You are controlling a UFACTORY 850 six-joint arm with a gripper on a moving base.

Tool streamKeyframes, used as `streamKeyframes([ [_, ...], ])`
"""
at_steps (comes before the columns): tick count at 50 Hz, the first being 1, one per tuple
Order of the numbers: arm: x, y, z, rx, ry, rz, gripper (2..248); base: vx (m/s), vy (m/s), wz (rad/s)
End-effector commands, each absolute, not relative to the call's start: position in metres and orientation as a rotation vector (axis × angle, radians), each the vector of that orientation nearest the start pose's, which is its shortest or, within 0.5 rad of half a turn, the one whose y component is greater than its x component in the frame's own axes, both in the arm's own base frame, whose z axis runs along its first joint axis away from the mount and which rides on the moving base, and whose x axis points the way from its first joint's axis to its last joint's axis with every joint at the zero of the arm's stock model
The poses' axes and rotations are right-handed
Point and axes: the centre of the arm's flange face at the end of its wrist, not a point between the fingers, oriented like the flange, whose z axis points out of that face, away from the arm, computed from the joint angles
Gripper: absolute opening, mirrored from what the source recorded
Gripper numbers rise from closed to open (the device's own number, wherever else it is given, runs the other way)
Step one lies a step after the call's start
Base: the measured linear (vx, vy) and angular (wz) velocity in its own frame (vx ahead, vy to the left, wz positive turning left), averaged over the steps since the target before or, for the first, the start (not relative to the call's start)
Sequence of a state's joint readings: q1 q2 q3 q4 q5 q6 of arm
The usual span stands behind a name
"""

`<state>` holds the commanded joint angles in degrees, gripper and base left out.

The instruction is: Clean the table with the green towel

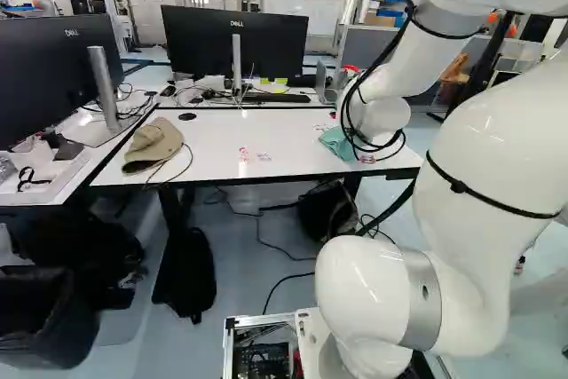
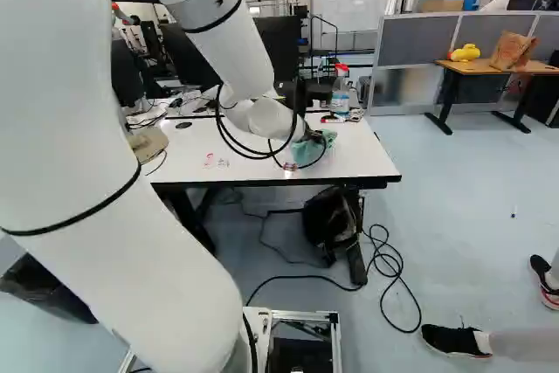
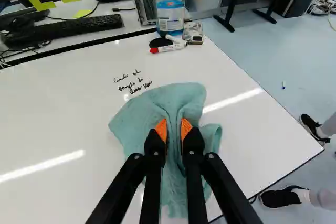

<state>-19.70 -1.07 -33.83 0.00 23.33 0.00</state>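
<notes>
The white arm folds over up high, then slopes forward and down to the wrist, with black cables looping round it. Gripper tips are kinda hard to make out from behind, but up close the orange pads face each other, pinched near together.

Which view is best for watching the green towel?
The wrist view: the towel shows large there, bunched between the fingers of the gripper and spread out around them. Both base views show only a small patch of it, partly hidden by the arm's cables.
</notes>
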Motion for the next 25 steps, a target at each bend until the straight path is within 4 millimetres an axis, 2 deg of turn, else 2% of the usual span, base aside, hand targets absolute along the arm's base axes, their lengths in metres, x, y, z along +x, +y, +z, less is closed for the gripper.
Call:
streamKeyframes([
  [25,0.46,-0.138,0.426,-2.866,0.422,-1.538,50,0.0,0.0,0.0],
])
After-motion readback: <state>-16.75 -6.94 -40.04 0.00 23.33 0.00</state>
